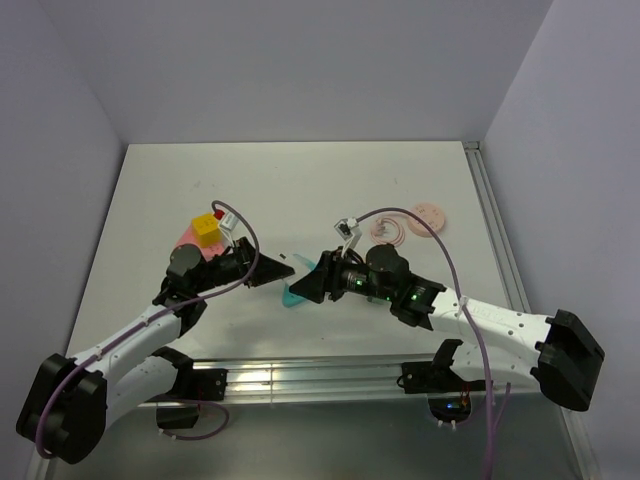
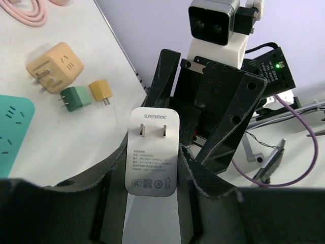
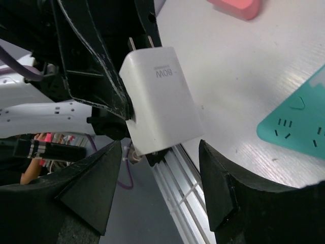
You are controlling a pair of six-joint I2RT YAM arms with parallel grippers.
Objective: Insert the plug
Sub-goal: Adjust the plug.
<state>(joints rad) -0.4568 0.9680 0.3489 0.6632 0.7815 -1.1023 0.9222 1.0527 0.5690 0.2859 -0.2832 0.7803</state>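
One mistimed release could drop the white 80W charger (image 2: 152, 152), which the left gripper (image 1: 283, 268) clamps in the air high over the teal power strip (image 3: 297, 124) while the right gripper (image 3: 158, 147) gapes wide at its free end, or could twist its prongs off line.

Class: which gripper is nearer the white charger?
Left. The left gripper holds the white charger between its jaws; the right gripper faces it, jaws open, not gripping.
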